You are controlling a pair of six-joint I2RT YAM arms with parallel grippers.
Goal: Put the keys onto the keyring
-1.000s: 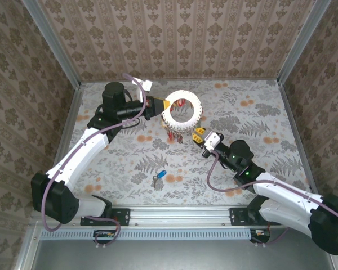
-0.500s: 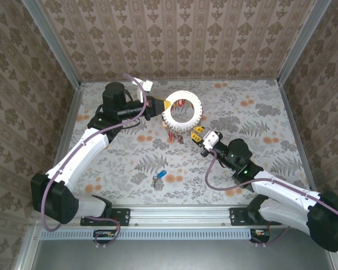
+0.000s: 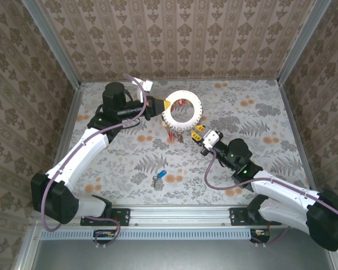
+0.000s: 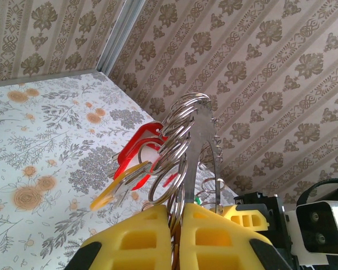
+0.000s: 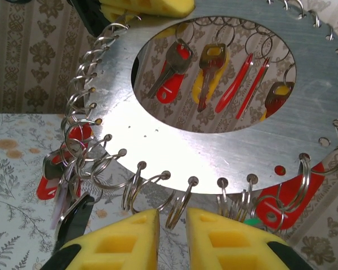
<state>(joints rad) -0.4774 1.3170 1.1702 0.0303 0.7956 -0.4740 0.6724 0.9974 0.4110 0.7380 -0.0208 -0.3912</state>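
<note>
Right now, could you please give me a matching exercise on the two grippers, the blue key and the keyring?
1 left gripper
2 right gripper
3 blue key
4 keyring

A lies on the table
B clamped on the keyring's rim
C fringed with small rings
D straddles one small ring

Pairs: 1-B, 2-D, 3-A, 4-C

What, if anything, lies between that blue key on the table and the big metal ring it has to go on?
Nothing visible does. The blue-headed key lies on bare table, on the near side of the keyring, which the left gripper clamps. Only open tabletop separates them; the right gripper is at the ring's lower edge.
</note>
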